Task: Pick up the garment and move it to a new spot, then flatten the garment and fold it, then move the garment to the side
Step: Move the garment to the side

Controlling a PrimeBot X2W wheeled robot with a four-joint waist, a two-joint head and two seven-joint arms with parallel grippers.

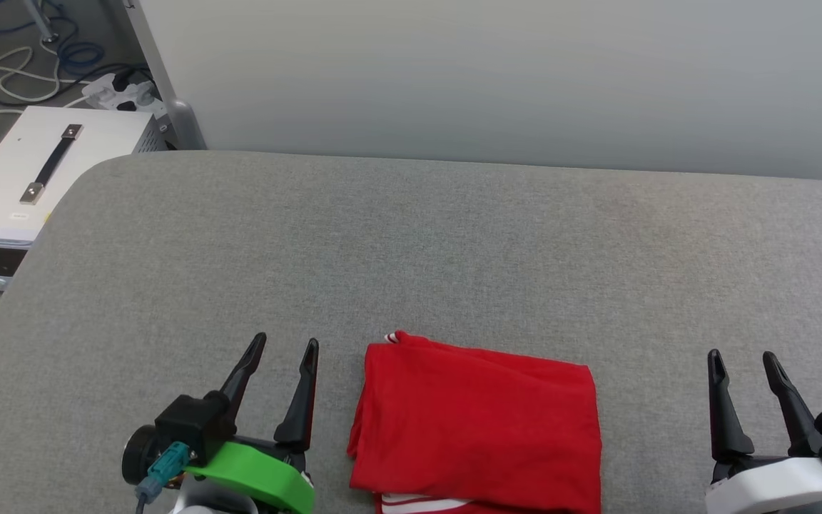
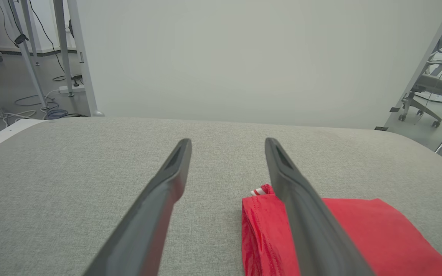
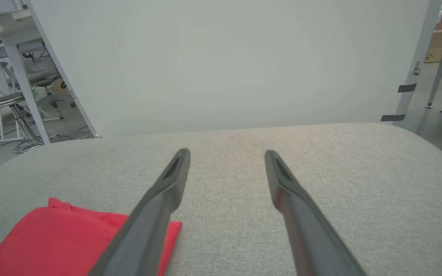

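Fingers [image 1: 302, 400] on your L gripper [image 1: 287, 340] stand spread wide w/ nothing between them but grey cloth. Same on the R gripper [image 1: 742, 355]: both fingers apart, nothing held. Both grippers sit low at the near edge of the head view, tips pointing away from you toward the pale wall [image 1: 496, 78].

The shirt [image 1: 475, 421] lies between the two grippers on the grey padded table [image 1: 411, 243], near the front edge and roughly mid-width. It's folded into a rough rectangle, plain red side up, w/ a few soft creases. A bit of white-and-red striped trim pokes out at its far-left corner, and more white trim shows along its near edge, where the frame cuts it off.

Your L gripper is just beside the shirt's left edge, w/ a strip of bare cloth between, so not touching. The R gripper is further off the shirt's right edge, clearly apart. In the left wrist view the right-hand finger crosses in front of the shirt's far-left corner. In the right wrist view the left-hand finger overlaps the shirt's near corner.

Off the table's left end you've got a white box [image 1: 33, 178] w/ a black handle, and a power strip [image 1: 122, 93] and cables on the floor behind it.
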